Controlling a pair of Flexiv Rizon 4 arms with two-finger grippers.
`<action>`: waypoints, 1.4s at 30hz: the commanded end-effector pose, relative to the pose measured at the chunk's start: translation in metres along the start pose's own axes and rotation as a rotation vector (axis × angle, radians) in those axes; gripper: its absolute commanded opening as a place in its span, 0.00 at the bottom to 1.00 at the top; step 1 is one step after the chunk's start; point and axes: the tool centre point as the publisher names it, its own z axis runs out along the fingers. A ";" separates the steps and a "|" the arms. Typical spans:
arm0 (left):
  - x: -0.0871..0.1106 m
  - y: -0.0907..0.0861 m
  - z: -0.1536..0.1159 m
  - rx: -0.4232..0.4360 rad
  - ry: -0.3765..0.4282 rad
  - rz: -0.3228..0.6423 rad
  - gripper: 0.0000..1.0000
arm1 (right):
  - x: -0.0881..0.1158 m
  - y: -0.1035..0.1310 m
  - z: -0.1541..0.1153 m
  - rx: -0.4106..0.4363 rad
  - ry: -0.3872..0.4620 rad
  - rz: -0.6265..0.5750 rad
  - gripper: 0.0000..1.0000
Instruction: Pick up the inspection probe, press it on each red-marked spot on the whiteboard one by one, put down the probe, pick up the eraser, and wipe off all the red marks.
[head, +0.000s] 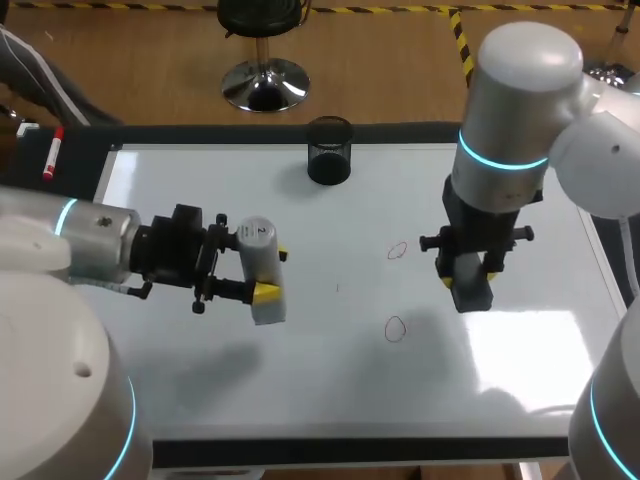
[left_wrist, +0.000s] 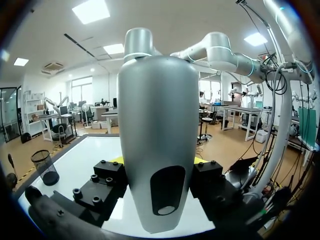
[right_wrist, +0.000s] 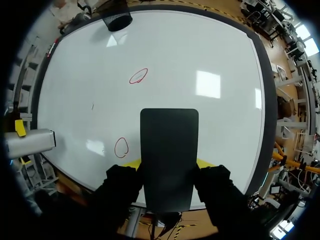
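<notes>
Tapered grey probe (left_wrist: 159, 125) in left pincer (head: 272, 273), flat black eraser (right_wrist: 169, 135) in right pincer (right_wrist: 168, 163)

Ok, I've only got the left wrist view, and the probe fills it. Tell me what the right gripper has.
Observer: The right gripper is shut on the black eraser, over the whiteboard.
Operator: Count the red marks for me.
Observer: Two red circles: one near the eraser, the other closer to the board's front edge.
Operator: Say whether my probe is over either.
Observer: No. In the head view the inspection probe, clamped in the left gripper, is apart from both, on the left arm's side.
</notes>
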 end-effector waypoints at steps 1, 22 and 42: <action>-0.001 0.004 0.009 0.010 -0.005 0.001 0.00 | -0.005 -0.005 -0.003 -0.004 -0.001 -0.022 0.00; -0.005 0.002 0.038 0.005 0.028 0.007 0.00 | -0.043 -0.019 -0.006 -0.022 0.020 -0.038 0.00; -0.011 0.007 0.074 0.023 0.066 0.020 0.00 | -0.045 -0.020 -0.007 -0.026 0.015 -0.051 0.00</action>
